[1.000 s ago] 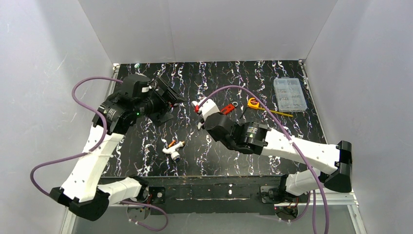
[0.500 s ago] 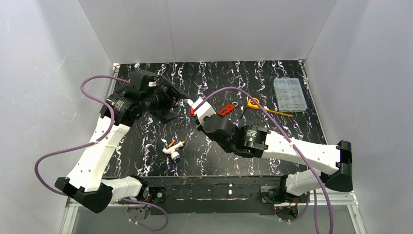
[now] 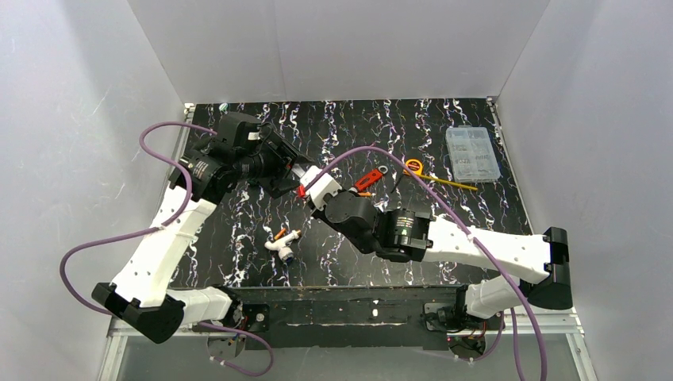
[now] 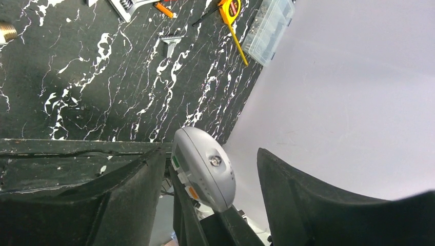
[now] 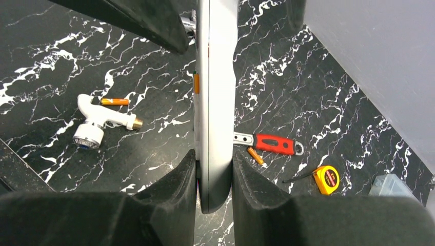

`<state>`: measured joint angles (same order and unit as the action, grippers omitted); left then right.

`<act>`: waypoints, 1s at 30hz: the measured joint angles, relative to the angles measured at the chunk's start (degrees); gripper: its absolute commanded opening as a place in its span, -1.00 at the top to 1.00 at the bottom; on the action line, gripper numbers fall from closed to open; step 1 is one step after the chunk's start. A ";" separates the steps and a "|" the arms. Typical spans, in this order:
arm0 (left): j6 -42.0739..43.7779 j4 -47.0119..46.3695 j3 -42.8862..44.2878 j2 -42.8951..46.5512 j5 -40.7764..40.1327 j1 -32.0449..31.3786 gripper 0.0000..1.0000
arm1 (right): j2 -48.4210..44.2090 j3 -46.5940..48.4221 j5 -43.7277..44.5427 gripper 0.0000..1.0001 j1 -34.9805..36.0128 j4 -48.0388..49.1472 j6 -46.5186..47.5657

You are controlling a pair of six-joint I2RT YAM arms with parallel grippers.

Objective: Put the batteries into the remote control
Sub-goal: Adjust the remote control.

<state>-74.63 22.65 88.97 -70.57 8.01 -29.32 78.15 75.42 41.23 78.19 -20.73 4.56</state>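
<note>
Two batteries (image 5: 114, 102) lie loose on the black marbled surface (image 5: 51, 66): one just beside a white tube-shaped fitting (image 5: 100, 123), the second battery (image 5: 255, 155) near a red-handled wrench (image 5: 267, 143). Remote control (image 5: 215, 102) is up off the surface, between the two arms. Right tool (image 5: 214, 164) is clamped on one end of it, fingers pressed to both faces. Left tool (image 4: 210, 156) straddles the other end, jaws spread, a gap showing on one side. Yellow tape measure (image 5: 328, 179) lies beyond the wrench.
</note>
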 measured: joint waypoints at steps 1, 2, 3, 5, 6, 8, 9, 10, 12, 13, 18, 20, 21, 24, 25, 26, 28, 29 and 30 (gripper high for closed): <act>-0.04 -0.11 0.00 -0.07 0.02 -0.09 -0.15 | 0.13 0.26 0.15 0.97 0.17 0.07 0.24; -0.09 -0.17 0.00 -0.13 0.11 -0.20 -0.11 | 0.22 0.37 0.39 0.97 0.33 0.31 0.42; -0.15 -0.24 0.00 -0.17 0.15 -0.28 -0.07 | 0.37 0.59 0.59 0.97 0.37 0.35 0.48; -0.22 -0.39 -0.13 -0.20 0.17 -0.44 0.02 | 0.79 1.01 1.11 0.97 0.59 0.48 0.74; -0.24 -0.46 -0.24 -0.20 0.17 -0.50 0.06 | 0.98 1.09 1.38 0.97 0.59 0.63 0.85; -0.39 -0.50 -0.48 -0.17 0.17 -0.52 0.18 | 1.27 1.16 2.10 0.97 0.59 0.85 1.11; -0.42 -0.52 -0.57 -0.17 0.17 -0.55 0.24 | 1.42 1.20 2.47 0.97 0.59 0.85 1.29; -0.42 -0.50 -0.72 -0.17 0.15 -0.55 0.28 | 1.53 1.27 2.69 0.97 0.59 0.87 1.40; -0.42 -0.57 -0.98 -0.13 0.15 -0.55 0.33 | 1.62 1.33 3.28 0.97 0.59 0.72 1.90; -0.39 -0.63 -1.16 -0.13 0.15 -0.55 0.34 | 1.68 1.33 3.48 0.97 0.59 0.50 2.16; -0.52 -1.03 -1.55 -0.09 0.22 -0.63 0.80 | 1.68 1.33 3.91 0.85 0.72 0.26 2.97; -0.50 -1.25 -1.73 -0.07 0.28 -0.66 1.00 | 1.68 1.33 4.20 0.67 0.83 0.20 3.19; -0.48 -1.38 -1.84 -0.04 0.42 -0.66 1.00 | 1.66 1.29 4.35 0.57 0.92 0.20 3.26; -0.46 -1.64 -2.27 0.07 1.16 -0.66 1.00 | 1.09 0.52 4.57 0.26 1.11 0.42 3.56; -0.46 -2.08 -2.69 0.17 1.70 -0.70 1.00 | 0.70 0.11 4.55 0.17 1.16 0.46 3.67; -0.48 -2.60 -3.13 0.28 2.16 -0.70 1.00 | 0.20 -0.35 4.55 0.08 1.20 0.68 3.76; -0.68 -4.46 -4.72 0.81 2.99 -0.70 1.00 | -1.03 -1.29 4.20 -0.07 1.27 1.79 3.41; -0.83 -5.38 -5.62 1.09 3.41 -0.72 1.00 | -1.86 -1.70 3.78 -0.13 1.36 2.56 3.23; -0.92 -6.19 -6.43 1.36 3.76 -0.81 1.00 | -2.86 -2.27 3.37 -0.18 1.44 3.52 3.10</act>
<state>-75.55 16.47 82.54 -69.21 11.77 -30.13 75.29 73.14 44.60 79.64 -17.21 7.66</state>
